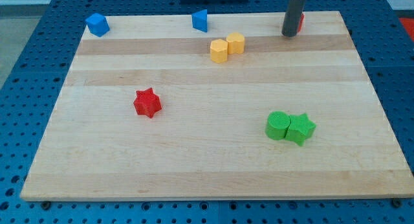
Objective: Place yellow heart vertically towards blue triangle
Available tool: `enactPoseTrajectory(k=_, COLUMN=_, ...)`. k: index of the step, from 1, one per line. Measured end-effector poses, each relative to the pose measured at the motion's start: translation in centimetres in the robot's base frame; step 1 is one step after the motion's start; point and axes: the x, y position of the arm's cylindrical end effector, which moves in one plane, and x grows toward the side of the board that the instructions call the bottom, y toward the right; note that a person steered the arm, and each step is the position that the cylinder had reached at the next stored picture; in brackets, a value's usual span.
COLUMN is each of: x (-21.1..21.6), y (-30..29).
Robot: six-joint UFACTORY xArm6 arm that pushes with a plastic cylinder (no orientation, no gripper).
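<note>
Nearest the view's bottom, a green round block (277,125) and a green star block (300,128) are seen touching on the pale wooden board (194,159). Two yellow blocks, one (219,50) and the other (236,43), are touching just below the blue triangle block (200,20); which is the heart cannot be told. A red star block (147,102) and a blue block (97,24) lie apart. My tip (289,34), grasping nothing, rests beside a red block (301,21).
</note>
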Motion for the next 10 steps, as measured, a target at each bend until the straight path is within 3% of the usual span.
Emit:
enactPoseTrajectory(k=2, x=1.4, y=-3.6)
enactPoseTrajectory(k=6, x=4.3, y=-4.6)
enactPoseTrajectory(k=10, x=2.4, y=-12.2)
